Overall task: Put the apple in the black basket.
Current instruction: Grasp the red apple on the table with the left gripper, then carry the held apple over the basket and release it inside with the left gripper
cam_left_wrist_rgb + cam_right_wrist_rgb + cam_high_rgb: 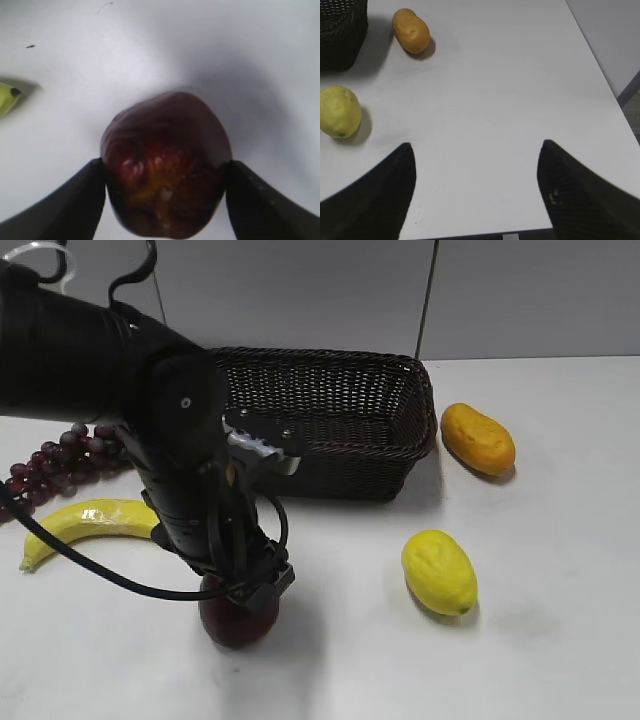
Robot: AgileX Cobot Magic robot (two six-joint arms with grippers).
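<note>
1. The left arm [120, 370] reaches from ten o'clock toward six in the exterior view.
2. The left gripper [165, 192] points down, fingers pressed against both flanks of the apple [167, 160].
3. The right gripper [475, 190] hangs spread wide, nothing between its fingers.

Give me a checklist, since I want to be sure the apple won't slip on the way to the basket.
1. Left gripper straddles the apple, a finger on each side: ok.
2. Fingers pressing firmly enough: cannot tell.
3. Apple slightly off the table, already lifted: ok.
4. Black basket open, nothing visible inside: ok.
5. Banana and lemon lie apart from the apple: ok.
6. Right gripper open, away from the apple: ok.
</note>
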